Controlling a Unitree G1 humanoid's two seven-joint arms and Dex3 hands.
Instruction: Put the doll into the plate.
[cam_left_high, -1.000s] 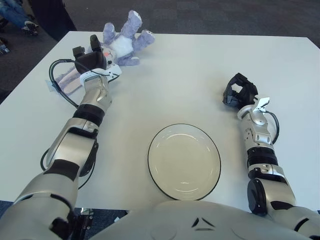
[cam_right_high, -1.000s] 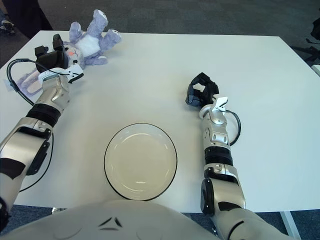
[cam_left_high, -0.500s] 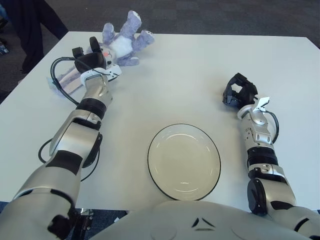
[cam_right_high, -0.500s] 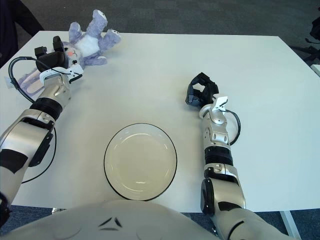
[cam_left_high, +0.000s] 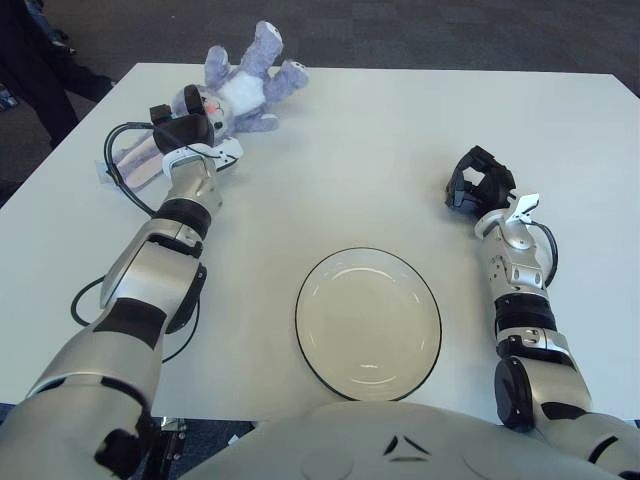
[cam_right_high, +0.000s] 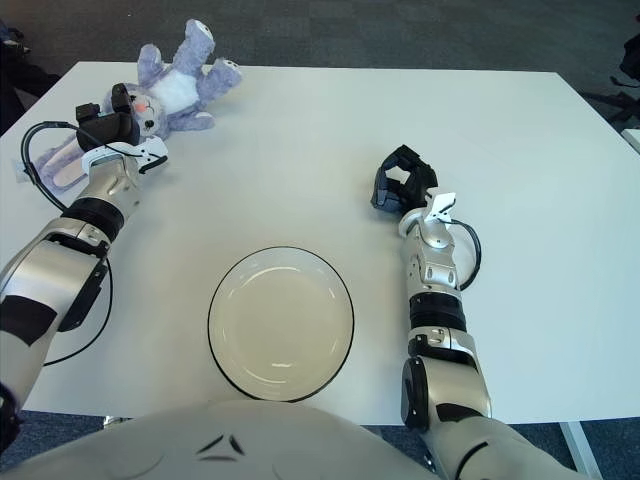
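Observation:
A purple plush bunny doll (cam_left_high: 245, 85) with a white belly lies on its back at the far left of the white table (cam_left_high: 380, 140), legs pointing away from me. My left hand (cam_left_high: 180, 128) is right at the doll's head, above its long ears (cam_left_high: 135, 160), touching or nearly touching it. A white plate (cam_left_high: 368, 322) with a dark rim sits near the front edge, in the middle, with nothing in it. My right hand (cam_left_high: 476, 182) shows to the right of the plate, fingers curled, holding nothing.
A black cable (cam_left_high: 112, 165) loops from my left wrist across the doll's ears, close to the table's left edge. A person's legs (cam_left_high: 30, 60) stand on the dark carpet beyond the far left corner.
My left hand has moved down slightly, so more of the doll's face shows. The doll, the plate and my right arm have not moved.

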